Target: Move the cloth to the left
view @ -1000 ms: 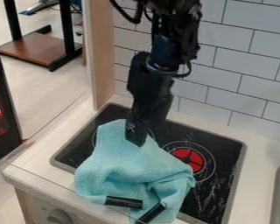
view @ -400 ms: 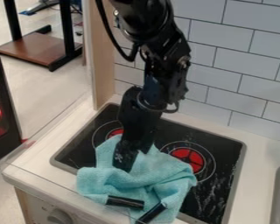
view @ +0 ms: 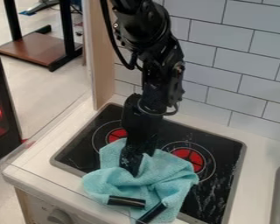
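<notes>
Black stovetop (view: 225, 151) under rumpled turquoise cloth (view: 169, 173); hand (view: 131, 168) in its folds; apart or together, I cannot tell.

Arm (view: 143, 30), one, black: I am extending it down from the view's top edge, its bulky upper joint sitting above a narrower forearm. Cable (view: 112, 41), one, black: I am wearing it in a loop along the arm's view-left side. End effector (view: 131, 165), one, black: I am pointing it steeply downward, its tip leaning slightly view-left.
</notes>
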